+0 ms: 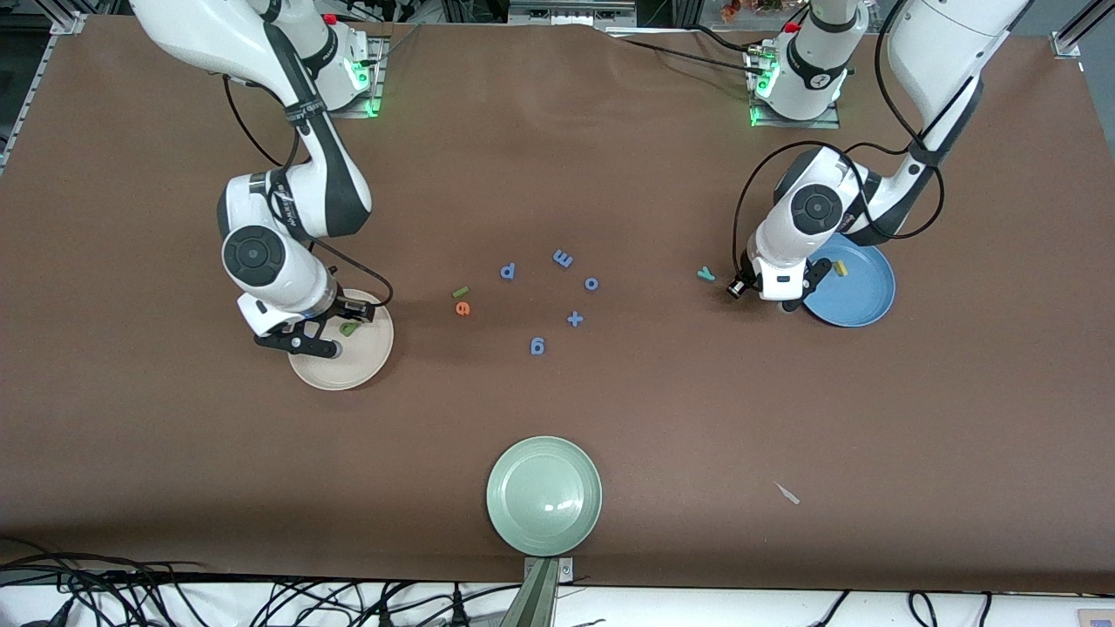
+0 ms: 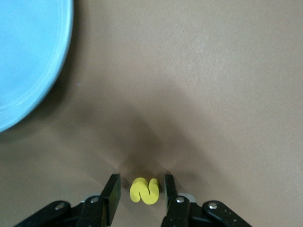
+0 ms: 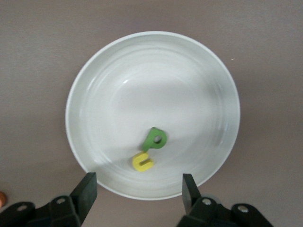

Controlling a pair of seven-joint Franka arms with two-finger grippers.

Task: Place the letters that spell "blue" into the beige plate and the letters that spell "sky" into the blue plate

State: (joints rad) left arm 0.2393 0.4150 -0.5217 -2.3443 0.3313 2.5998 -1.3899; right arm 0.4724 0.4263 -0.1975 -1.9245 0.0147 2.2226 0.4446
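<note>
Grippers both at the plates, only the left one low. Right gripper (image 3: 139, 191) over the beige plate (image 3: 94, 85), fingers (image 3: 87, 189) spread wide apart, holding nothing. In that plate: olive-green "b" (image 3: 155, 139) and yellow "u" (image 3: 142, 161), touching each other, loose on the plate floor.

Left gripper (image 2: 140, 196) down at the table just beside the blue plate (image 2: 28, 61), on that plate's side toward the right arm. Fingers (image 2: 112, 196) set on either side of the yellow "s" (image 2: 144, 190), a thin gap showing on each side; firm pinch or not, cannot tell. Inside the blue plate, one small yellow letter (image 1: 841, 268) near the middle, presumably the "k".

Teal "y" (image 1: 706, 274) on the bare table, near the left gripper. Green "l" (image 1: 461, 292) and orange "e" (image 1: 462, 308) close together on the table, between the beige plate and the loose blue letters (image 1: 537, 346). Pale green plate (image 1: 544, 495) nearest the front camera.
</note>
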